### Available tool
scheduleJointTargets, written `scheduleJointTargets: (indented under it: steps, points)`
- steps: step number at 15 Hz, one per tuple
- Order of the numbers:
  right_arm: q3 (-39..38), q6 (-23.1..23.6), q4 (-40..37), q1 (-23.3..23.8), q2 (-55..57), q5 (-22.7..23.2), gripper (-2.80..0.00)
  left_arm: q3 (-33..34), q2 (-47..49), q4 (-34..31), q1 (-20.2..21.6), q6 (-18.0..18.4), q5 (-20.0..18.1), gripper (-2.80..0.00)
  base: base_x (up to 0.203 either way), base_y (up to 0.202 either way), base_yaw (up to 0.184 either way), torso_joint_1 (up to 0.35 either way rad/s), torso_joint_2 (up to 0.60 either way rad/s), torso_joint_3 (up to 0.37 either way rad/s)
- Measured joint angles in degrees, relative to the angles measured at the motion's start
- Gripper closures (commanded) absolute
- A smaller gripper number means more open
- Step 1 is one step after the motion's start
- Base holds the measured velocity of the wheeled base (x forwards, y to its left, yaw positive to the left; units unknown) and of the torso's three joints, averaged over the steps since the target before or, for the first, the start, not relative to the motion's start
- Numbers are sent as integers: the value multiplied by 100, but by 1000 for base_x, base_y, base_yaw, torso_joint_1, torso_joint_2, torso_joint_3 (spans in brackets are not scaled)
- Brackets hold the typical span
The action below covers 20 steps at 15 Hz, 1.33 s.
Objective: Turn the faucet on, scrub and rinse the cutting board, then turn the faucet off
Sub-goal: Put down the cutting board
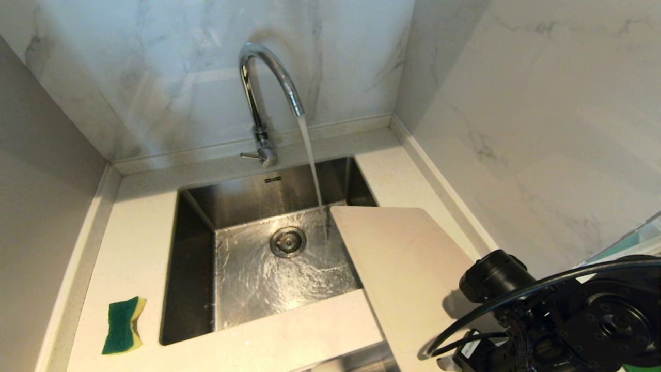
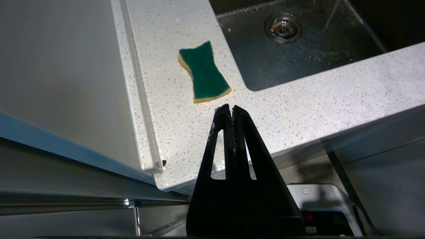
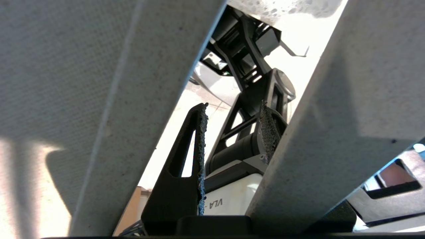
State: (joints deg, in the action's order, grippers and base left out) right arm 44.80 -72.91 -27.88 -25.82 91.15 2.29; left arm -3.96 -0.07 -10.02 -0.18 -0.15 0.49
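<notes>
- The pale speckled stone counter (image 1: pixel 134 217) runs under and ahead of both claws.
- The square steel sink (image 1: pixel 188 268) is set into it. It sits beyond the right claw (image 3: pixel 234 106) and off to the inner side of the left claw (image 2: pixel 231 107).
- The large thin beige plastic cutting board (image 1: pixel 408 268) lies over the sink's right part. Its long axis runs from the right claw away toward the back wall, and its near end is at that claw. Whether the claw pinches the board, I cannot tell.
- The tall chrome gooseneck faucet (image 1: pixel 258 103) stands well beyond both claws with its water stream (image 1: pixel 312 165) running. The water lands just beside the board's far corner, seemingly not on it.
- The left claw is pressed together and empty, hanging at the counter's front edge.
- The green-and-yellow waisted sponge (image 2: pixel 204 71) lies flat just ahead of the left claw. Its long axis points roughly away from the claw, slightly slanted.
- Judgement: scrubbing comes next. The left arm is far nearer the sponge, so it would spread, reach forward and close across the narrow waist.
</notes>
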Motion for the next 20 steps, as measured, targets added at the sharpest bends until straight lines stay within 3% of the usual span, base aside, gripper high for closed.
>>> scheduleJointTargets:
  steps: [3, 12, 16, 20]
  points:
    - [-86, 15, 236, 0, 69, 260, 0, 0, 0, 0, 0, -1, 3, 0, 0, 0, 0, 0, 0, 0]
    - [-198, 134, 556, 0, 760, 319, 0, 0, 0, 0, 0, -1, 2, 0, 0, 0, 0, 0, 0, 0]
    - [-436, 136, 1261, 0, 898, 440, 0, 0, 0, -1, 0, -1, -1, 0, 0, 0, 0, 0, 0, 0]
    - [-488, 161, 1309, -12, 1050, 494, 0, 0, 0, -1, 0, -1, -1, 0, 0, 0, 0, 0, 0, 0]
